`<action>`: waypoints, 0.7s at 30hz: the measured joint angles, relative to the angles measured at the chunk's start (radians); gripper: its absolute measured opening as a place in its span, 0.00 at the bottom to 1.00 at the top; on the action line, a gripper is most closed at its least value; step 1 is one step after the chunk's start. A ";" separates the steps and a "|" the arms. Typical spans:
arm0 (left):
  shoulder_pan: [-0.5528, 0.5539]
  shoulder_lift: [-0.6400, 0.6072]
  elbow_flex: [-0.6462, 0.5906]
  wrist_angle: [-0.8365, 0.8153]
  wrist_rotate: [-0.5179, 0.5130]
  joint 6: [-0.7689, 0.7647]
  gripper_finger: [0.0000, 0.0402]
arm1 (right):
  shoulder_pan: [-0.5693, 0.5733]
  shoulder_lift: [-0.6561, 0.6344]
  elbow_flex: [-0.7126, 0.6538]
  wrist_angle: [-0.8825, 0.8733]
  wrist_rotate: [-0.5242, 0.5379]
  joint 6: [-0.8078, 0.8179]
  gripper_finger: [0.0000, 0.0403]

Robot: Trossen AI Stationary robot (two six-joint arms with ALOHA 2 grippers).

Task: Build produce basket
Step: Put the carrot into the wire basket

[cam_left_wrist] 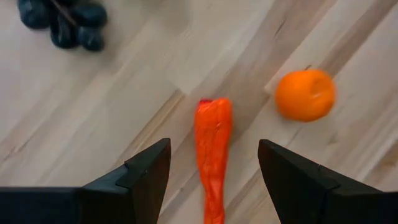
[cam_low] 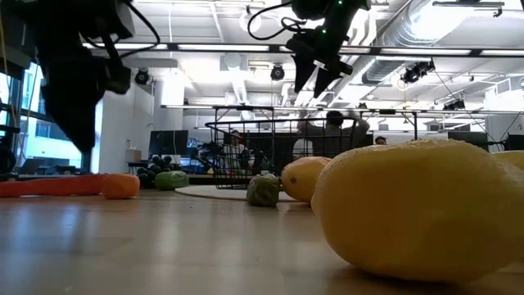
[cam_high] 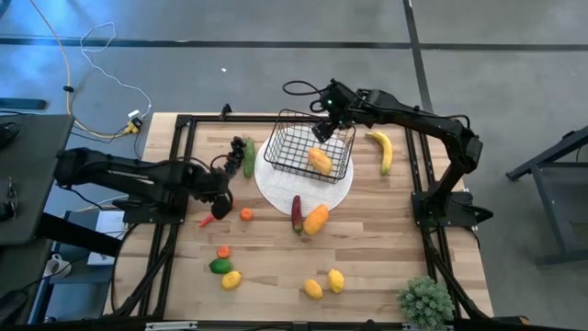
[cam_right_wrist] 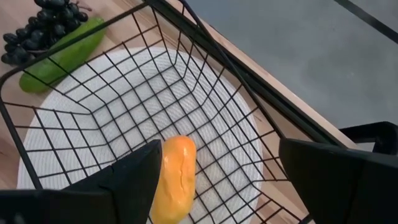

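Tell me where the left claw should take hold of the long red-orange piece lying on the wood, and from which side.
Grip the long, tapering red-orange toy vegetable across its thicker upper half, coming straight down from above. It lies flat on the bare wooden table, lengthwise between the open left claw fingers, so they can close on its narrow sides. The small round orange fruit sits clear of it.

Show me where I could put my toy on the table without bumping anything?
Bare wood lies along the front right, between the lemons, the bushy plant and the banana. The middle is crowded: the basket on its white disc, grapes, cucumber, and the left gripper over the red pepper.
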 joint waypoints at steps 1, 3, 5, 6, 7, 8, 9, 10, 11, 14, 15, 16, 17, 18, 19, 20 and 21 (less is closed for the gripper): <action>0.000 0.022 0.000 0.000 0.000 -0.002 0.58 | 0.000 0.000 0.000 -0.004 0.000 0.000 0.76; 0.000 0.063 0.000 0.000 0.000 -0.002 0.58 | 0.000 0.000 0.000 -0.008 0.000 -0.001 0.76; 0.000 0.105 0.000 0.000 0.000 -0.010 0.58 | 0.000 0.000 0.000 -0.007 0.000 -0.013 0.76; 0.000 0.125 0.000 0.000 0.001 -0.018 0.58 | 0.000 0.000 0.000 -0.007 0.000 -0.020 0.76; 0.000 0.145 0.000 0.000 0.001 -0.020 0.58 | 0.000 0.000 0.000 -0.007 0.000 -0.026 0.76; 0.000 0.164 0.000 0.000 0.001 -0.020 0.58 | 0.000 0.000 0.000 -0.007 0.000 -0.026 0.76; 0.000 0.182 0.000 0.000 0.001 -0.020 0.58 | 0.000 0.000 0.000 -0.007 0.000 -0.027 0.76; 0.000 0.199 0.000 0.001 0.003 -0.020 0.58 | 0.000 0.000 0.000 -0.007 0.000 -0.027 0.76; 0.000 0.214 0.001 0.006 0.010 -0.020 0.58 | 0.000 0.000 0.000 -0.007 0.001 -0.027 0.76; 0.000 0.253 0.005 0.029 0.032 -0.020 0.58 | 0.000 0.000 0.000 -0.007 0.006 -0.029 0.76; -0.001 0.263 0.002 0.034 0.028 -0.020 0.58 | -0.002 0.000 0.000 -0.007 0.006 -0.038 0.76; -0.001 0.280 -0.002 0.036 0.026 -0.020 0.58 | -0.003 0.000 0.000 -0.007 0.006 -0.046 0.76; 0.000 0.292 -0.005 0.042 0.026 -0.020 0.58 | -0.003 0.000 0.000 -0.007 0.007 -0.052 0.76; 0.001 0.299 -0.002 0.057 0.024 -0.020 0.58 | -0.003 0.000 0.000 -0.007 0.008 -0.053 0.76; 0.001 0.307 0.002 0.069 0.025 -0.020 0.57 | -0.005 0.000 0.000 -0.008 0.008 -0.053 0.76; 0.001 0.319 0.001 0.068 0.027 -0.020 0.57 | -0.005 0.000 0.000 -0.009 0.008 -0.053 0.76; 0.000 0.331 -0.001 0.058 0.030 -0.020 0.56 | -0.005 0.000 0.000 -0.009 0.009 -0.053 0.76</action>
